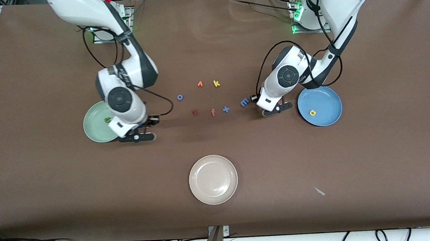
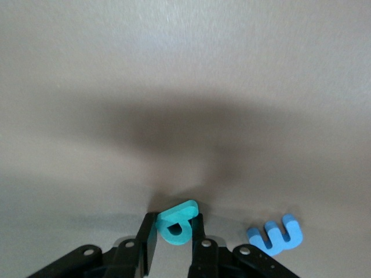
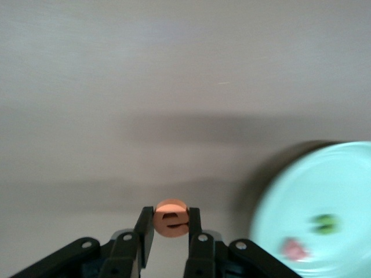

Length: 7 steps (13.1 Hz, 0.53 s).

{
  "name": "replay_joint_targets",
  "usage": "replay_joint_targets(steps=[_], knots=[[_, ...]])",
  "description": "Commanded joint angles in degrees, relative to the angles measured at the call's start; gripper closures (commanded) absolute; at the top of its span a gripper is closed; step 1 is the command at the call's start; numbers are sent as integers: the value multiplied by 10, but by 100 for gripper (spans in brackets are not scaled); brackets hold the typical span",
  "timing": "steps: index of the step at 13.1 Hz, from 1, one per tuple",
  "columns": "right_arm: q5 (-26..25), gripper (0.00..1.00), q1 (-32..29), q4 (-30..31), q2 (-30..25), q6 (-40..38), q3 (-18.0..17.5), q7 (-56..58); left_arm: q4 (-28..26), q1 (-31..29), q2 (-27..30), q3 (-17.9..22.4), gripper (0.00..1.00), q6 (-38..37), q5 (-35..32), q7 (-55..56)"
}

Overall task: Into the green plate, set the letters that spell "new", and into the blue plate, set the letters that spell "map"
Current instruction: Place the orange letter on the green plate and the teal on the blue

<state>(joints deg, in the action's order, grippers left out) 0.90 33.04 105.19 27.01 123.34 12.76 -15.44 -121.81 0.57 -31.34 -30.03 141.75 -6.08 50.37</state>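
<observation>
Foam letters weigh almost nothing and squash easily, so we pinch their side edges lightly: our left gripper (image 2: pixel 174 243) clamps the teal "a" (image 2: pixel 177 223) beside the blue plate (image 1: pixel 328 96), our right gripper (image 3: pixel 169 240) clamps the orange "e" (image 3: pixel 171 218) beside the green plate (image 1: pixel 94 123).

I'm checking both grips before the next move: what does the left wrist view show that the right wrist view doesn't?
Only the left wrist view shows the left claw shut on the teal letter "a", with the light-blue letter "m" lying on the table beside it. Only the right wrist view shows the right claw shut on the orange letter "e" near the green plate, which holds two small letters. Both show the brown tabletop.
</observation>
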Motion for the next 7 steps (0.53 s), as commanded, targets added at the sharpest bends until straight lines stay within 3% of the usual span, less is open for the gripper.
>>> replay_joint_targets(steps=[1,4,7], knots=[[45,91,-3,64,-47,-8,79,188,6,-7,21,-2,88,-15,-18,5],[116,90,-3,138,-59,5,167,354,24,-13,36,-3,88,-56,-18,4],[124,89,-17,184,-49,69,173,379,90,-23,37,-4,88,-165,-16,1]])
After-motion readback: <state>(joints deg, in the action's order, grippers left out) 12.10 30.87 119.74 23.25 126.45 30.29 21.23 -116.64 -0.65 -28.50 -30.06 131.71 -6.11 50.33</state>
